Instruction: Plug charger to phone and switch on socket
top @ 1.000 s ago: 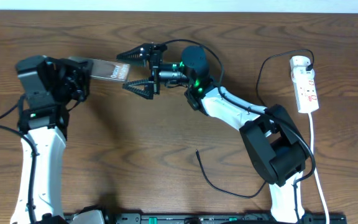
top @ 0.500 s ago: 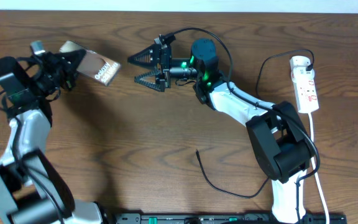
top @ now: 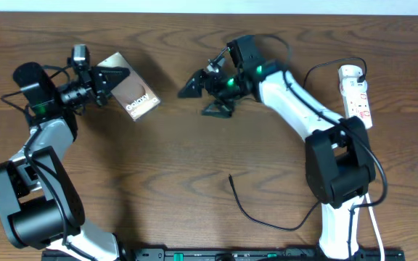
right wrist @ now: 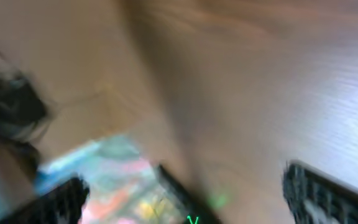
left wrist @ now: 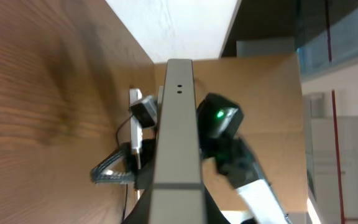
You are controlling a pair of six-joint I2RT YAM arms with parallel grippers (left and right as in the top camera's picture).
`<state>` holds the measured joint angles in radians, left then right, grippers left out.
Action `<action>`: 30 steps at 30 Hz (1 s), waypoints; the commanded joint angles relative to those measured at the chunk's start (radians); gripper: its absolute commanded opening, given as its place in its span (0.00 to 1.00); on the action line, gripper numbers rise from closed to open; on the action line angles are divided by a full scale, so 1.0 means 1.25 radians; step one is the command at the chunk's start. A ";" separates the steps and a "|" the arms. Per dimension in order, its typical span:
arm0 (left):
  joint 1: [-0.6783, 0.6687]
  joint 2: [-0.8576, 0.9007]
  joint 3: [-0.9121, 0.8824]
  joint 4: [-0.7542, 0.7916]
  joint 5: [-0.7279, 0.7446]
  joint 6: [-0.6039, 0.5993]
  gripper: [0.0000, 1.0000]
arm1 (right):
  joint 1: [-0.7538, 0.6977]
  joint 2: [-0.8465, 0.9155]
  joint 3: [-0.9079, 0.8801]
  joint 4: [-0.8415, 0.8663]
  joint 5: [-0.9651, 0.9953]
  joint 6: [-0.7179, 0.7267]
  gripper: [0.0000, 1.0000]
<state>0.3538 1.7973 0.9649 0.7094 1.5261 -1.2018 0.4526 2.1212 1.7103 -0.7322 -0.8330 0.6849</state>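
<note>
Overhead, we see the left pincer clenched on the plain end of the phone. It holds the phone above the bench near the far left corner, with the Galaxy lettering facing up. A second ago the phone hung in about the same place, with the right pincer spread around its free end. That pincer has now backed off along the far edge, jaws wide and empty, apart from the phone. The charger lies unmoved toward the near edge, right of middle, its tip free. The socket rests by the far right corner.

In the left wrist view, we look along the phone edge-on, with the right arm beyond it.

The right wrist view is smeared. The right pincer shows spread fingers with nothing between them.

We judge the left arm alone now has the phone, freeing the right to fetch the charger. Plugging in and switching on both remain to be done.
</note>
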 commanded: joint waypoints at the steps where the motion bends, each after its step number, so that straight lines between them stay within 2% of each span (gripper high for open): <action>1: -0.017 -0.007 0.006 0.009 0.037 0.038 0.07 | 0.008 -0.027 0.128 -0.151 0.239 -0.257 0.99; 6: -0.033 -0.006 0.006 0.008 0.037 0.066 0.08 | 0.026 -0.027 0.226 -0.363 0.420 -0.303 0.99; 13: -0.037 -0.005 0.006 -0.002 0.037 0.092 0.07 | 0.073 -0.027 0.204 -0.522 0.571 -0.303 0.99; 23: -0.037 -0.005 0.005 -0.127 0.038 0.223 0.07 | 0.154 -0.027 0.066 -0.558 0.634 -0.258 0.99; 30: -0.037 -0.004 0.005 -0.140 0.038 0.235 0.07 | 0.197 -0.027 -0.053 -0.546 0.619 -0.222 0.99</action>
<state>0.3099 1.7973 0.9649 0.5308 1.5429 -0.9379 0.6785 2.0972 1.6764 -1.4185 -0.0635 0.3683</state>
